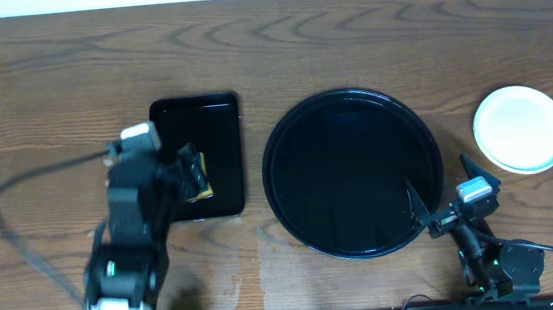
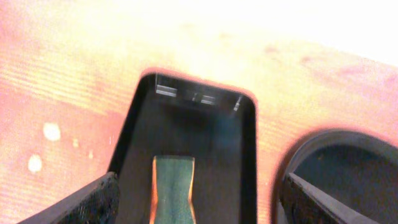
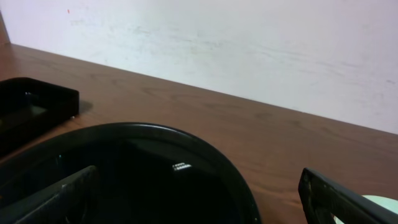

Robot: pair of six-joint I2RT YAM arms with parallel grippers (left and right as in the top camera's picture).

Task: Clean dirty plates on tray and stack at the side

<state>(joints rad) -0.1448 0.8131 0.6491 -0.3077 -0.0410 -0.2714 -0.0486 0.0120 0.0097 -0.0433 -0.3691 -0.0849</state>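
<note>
Tray [image 1: 348, 174] on brown wood-grain tabletop [image 1: 347, 38]

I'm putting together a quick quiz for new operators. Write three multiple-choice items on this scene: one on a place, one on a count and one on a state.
1. Where is the pale plate, relative to the round tray?
A. inside it
B. on the table to its left
C. on the table to its right

2. How many black trays are on the table?
A. two
B. one
C. three

3. How is the left gripper, above the sponge in the rectangular tray?
A. shut on a plate
B. open, holding nothing
C. shut on the sponge

Answers:
1 C: the overhead view shows it on bare wood, right of the round tray.
2 A: one is round, one rectangular.
3 B: its fingers stand apart and the sponge lies free between them.
</note>
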